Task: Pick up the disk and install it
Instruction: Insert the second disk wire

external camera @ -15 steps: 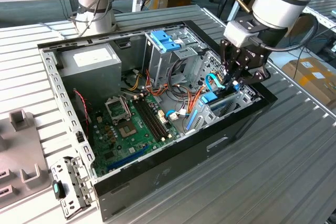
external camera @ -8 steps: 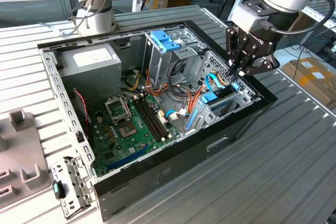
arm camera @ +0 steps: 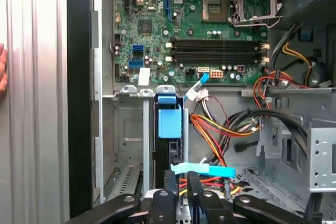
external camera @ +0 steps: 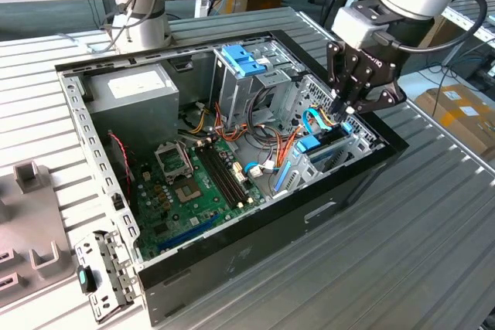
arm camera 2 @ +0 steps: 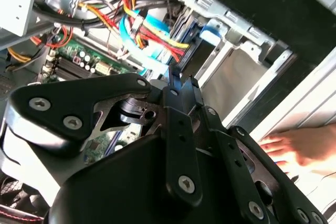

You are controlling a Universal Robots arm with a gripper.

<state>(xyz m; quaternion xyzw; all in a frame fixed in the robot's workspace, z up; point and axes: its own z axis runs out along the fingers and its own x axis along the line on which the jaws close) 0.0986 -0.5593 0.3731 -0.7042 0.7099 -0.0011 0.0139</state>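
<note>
The disk stands on edge in a slot of the lower drive bay, at the exterior view's right end of the open computer case. Its light-blue carrier and dark body show in the first wrist view. My gripper hangs just above the bay. Its two black fingers are slightly apart with nothing seen between them, in both wrist views. A light-blue flat cable crosses right under the fingertips.
A blue plastic bracket tops the tall metal drive cage. The green motherboard, the power supply and bundles of red, yellow and orange wires fill the case. A person's hand rests on the table just outside the case wall.
</note>
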